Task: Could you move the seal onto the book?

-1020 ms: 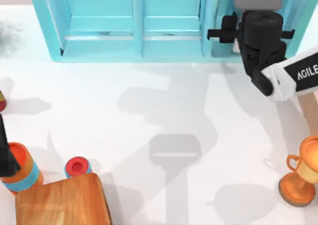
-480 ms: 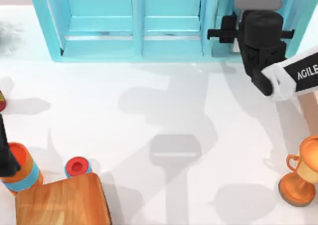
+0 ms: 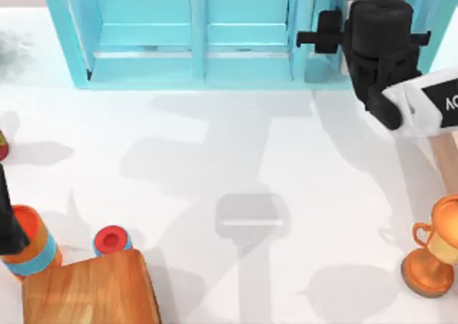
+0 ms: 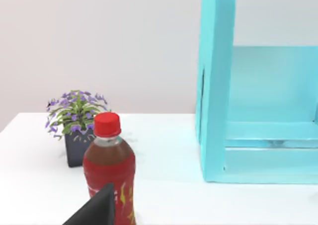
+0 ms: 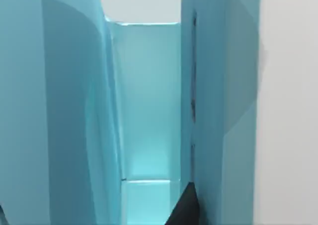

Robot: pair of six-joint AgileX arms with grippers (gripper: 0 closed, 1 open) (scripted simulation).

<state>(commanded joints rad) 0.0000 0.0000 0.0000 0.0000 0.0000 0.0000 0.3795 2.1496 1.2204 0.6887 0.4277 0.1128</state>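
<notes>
From above, my right arm's black claw [image 3: 379, 48] sits at the far right end of the tall light-blue open shelf unit [image 3: 193, 34] at the back of the white desk [image 3: 236, 159]; I cannot tell whether its fingers are apart or together. Its wrist camera looks into a narrow blue compartment of that shelf. The seal and the book I cannot locate. My left arm is parked at the desk's left edge beside an orange cylinder with a blue band [image 3: 32, 242]. Near it stand a small blue cylinder with a red top [image 3: 111, 240] and a wooden board [image 3: 89, 290]. A bronze trophy cup [image 3: 435, 249] stands at the right. The left wrist camera shows a red-capped drink bottle [image 4: 109, 173] and a potted purple-flowered plant [image 4: 75, 119].
</notes>
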